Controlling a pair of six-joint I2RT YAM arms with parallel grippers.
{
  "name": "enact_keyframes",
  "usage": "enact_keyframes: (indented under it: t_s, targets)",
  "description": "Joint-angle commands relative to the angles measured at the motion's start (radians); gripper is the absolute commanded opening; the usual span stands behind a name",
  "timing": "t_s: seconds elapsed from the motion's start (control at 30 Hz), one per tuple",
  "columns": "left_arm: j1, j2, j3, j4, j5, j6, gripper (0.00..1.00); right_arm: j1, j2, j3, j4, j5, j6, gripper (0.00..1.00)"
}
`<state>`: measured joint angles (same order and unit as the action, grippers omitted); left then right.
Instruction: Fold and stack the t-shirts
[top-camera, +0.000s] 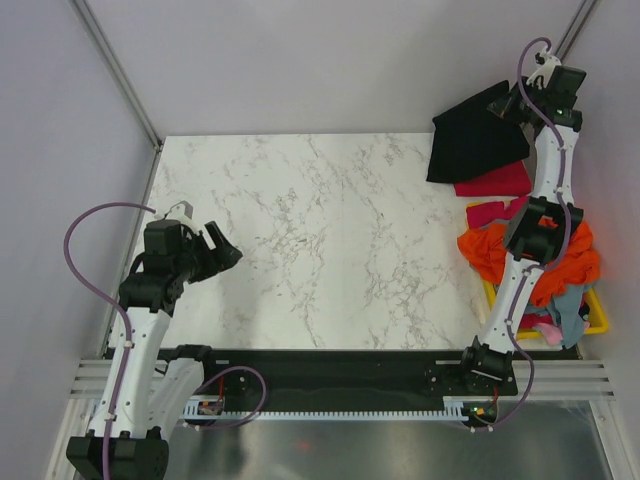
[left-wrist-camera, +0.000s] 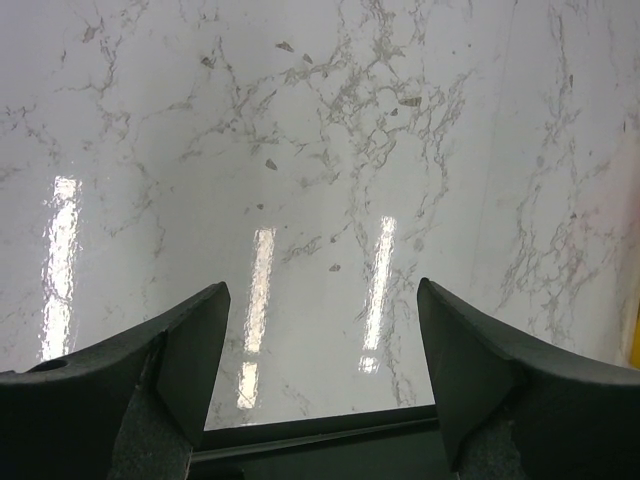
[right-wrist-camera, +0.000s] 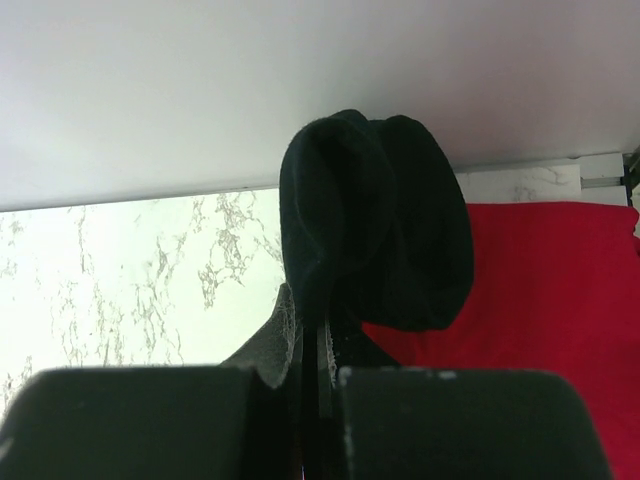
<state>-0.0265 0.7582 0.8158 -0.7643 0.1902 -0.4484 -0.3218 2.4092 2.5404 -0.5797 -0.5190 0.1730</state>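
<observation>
The black t-shirt (top-camera: 475, 140) hangs at the table's far right corner, over the crimson red t-shirt (top-camera: 495, 181). My right gripper (top-camera: 512, 103) is shut on the black shirt's far edge and lifts it; in the right wrist view the black cloth (right-wrist-camera: 375, 230) bunches up between the closed jaws, with the red shirt (right-wrist-camera: 550, 290) below. Orange (top-camera: 490, 250), light blue (top-camera: 570, 305) and pink (top-camera: 545, 328) t-shirts sit heaped in the basket. My left gripper (top-camera: 222, 248) is open and empty above the table's left side, also seen in its wrist view (left-wrist-camera: 322, 350).
A yellow plastic basket (top-camera: 598, 318) stands at the right edge, partly hidden by the right arm. White marble table (top-camera: 320, 230) with a black rail along its near edge (top-camera: 330, 365). Walls and metal frame posts close in the back and sides.
</observation>
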Motion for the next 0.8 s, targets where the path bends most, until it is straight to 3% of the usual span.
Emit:
enact_keyframes:
  t_s: [0.0,0.23,0.27,0.3,0.37,0.4,0.5,0.77]
  targets:
    - [-0.001,-0.013,-0.004,0.022,-0.009,-0.026,0.83,-0.013,-0.045,0.046,0.078,-0.062,0.019,0.00]
    - [-0.001,-0.003,-0.006,0.020,-0.008,-0.027,0.83,-0.051,0.013,0.043,0.112,-0.047,0.028,0.00]
    - [-0.001,-0.002,-0.006,0.022,-0.008,-0.026,0.83,-0.060,0.025,0.044,0.116,-0.039,0.028,0.05]
    - [-0.001,0.001,-0.006,0.022,-0.009,-0.027,0.83,-0.066,0.043,0.047,0.116,-0.017,0.033,0.34]
    - [-0.001,0.003,-0.006,0.022,-0.005,-0.026,0.83,-0.086,0.057,0.046,0.113,0.110,0.023,0.58]
    - [-0.003,0.004,-0.006,0.020,-0.006,-0.026,0.83,-0.095,0.060,0.041,0.110,0.178,0.025,0.82]
    - [-0.003,-0.003,-0.007,0.022,-0.003,-0.026,0.83,-0.140,0.045,0.037,0.112,0.330,0.052,0.98]
    - [-0.003,-0.013,-0.007,0.020,0.000,-0.024,0.83,-0.163,-0.128,-0.132,0.207,0.398,0.140,0.98]
